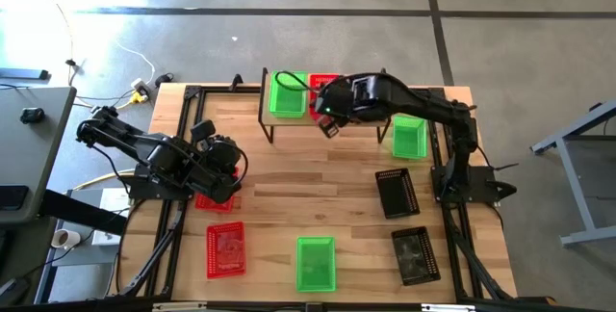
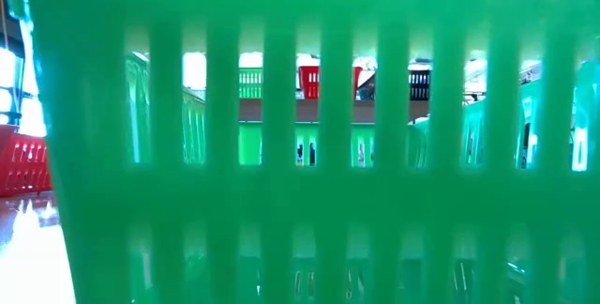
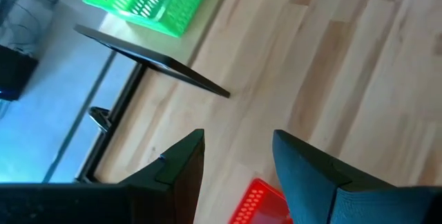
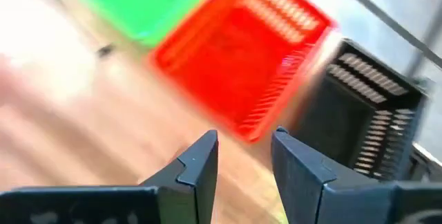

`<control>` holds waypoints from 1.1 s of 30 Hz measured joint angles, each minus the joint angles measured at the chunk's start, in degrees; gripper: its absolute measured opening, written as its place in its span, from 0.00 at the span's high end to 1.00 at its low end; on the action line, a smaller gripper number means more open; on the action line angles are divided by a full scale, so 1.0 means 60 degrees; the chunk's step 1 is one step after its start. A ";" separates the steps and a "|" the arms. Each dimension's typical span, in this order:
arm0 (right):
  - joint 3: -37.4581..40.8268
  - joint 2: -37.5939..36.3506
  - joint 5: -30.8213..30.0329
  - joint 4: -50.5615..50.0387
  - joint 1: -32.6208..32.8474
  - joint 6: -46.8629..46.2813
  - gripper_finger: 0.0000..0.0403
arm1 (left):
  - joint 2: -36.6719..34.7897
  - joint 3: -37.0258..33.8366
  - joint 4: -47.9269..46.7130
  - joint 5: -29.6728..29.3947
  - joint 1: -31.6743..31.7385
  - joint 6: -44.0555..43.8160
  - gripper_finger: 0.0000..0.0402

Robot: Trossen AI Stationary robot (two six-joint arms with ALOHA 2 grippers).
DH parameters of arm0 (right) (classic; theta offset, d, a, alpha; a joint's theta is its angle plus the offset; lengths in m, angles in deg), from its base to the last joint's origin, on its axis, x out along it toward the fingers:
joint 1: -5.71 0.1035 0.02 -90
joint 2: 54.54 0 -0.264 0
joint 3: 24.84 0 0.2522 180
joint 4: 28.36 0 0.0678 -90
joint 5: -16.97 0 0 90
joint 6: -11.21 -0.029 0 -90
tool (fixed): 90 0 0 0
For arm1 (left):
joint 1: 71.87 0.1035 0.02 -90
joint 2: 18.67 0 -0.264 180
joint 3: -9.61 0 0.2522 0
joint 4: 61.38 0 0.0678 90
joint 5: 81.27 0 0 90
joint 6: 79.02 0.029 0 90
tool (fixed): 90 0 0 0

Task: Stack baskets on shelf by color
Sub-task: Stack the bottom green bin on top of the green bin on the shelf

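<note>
on shelf (image 1: 361, 123): slotted (plastic) baskets (image 1: 287, 94)

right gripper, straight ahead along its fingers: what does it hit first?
Most likely the red basket on the shelf. The right gripper, fingers open and empty, points at that basket's near rim, with the black basket off to one side. Depth is blurred, so the gap is unclear.

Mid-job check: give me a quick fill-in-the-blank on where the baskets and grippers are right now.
1. The shelf carries one green, one red and one ____ basket.
2. Off the shelf, the table holds ____ green baskets.
3. The left gripper hangs over a ____ basket.
4. The right gripper is over the ____.

Missing words: black; two; red; shelf
</note>
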 joint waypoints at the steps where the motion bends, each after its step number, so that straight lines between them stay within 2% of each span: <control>1: -0.0127 0.0000 0.0181 0.0010 0.0131 0.0204 0.71 | 0.0000 0.0000 -0.0002 0.0120 0.0000 -0.0002 0.59; 4: -0.0321 0.0000 0.0907 0.0068 0.0488 0.0788 0.71 | 0.0000 0.0000 -0.0004 0.0465 0.0000 -0.0002 0.59; 10: -0.0240 -0.0004 0.3248 0.0283 0.1267 0.1403 0.71 | 0.0000 0.0000 -0.0009 0.0857 0.0003 0.0143 0.59; 14: -0.0216 0.0005 0.3997 0.0518 0.2021 0.1344 0.71 | 0.0000 0.0000 -0.0016 0.1153 0.0000 0.0149 0.59; 20: -0.0216 0.0004 0.4000 0.1383 0.3252 0.1405 0.71 | 0.0000 0.0000 -0.0035 0.2103 -0.0018 0.0086 0.59; 24: -0.0216 0.0004 0.3965 0.1843 0.3951 0.1311 0.71 | 0.0000 0.0000 -0.0038 0.2322 -0.0132 -0.0293 0.59; 30: -0.0216 0.0067 0.3473 0.2021 0.4925 -0.1129 0.71 | 0.0000 0.0000 -0.0028 0.2844 -0.0320 -0.1481 0.59; 33: -0.0216 0.0302 0.3118 0.2016 0.5417 -0.2051 0.71 | 0.0000 0.0000 0.0109 0.2910 -0.0509 -0.1593 0.59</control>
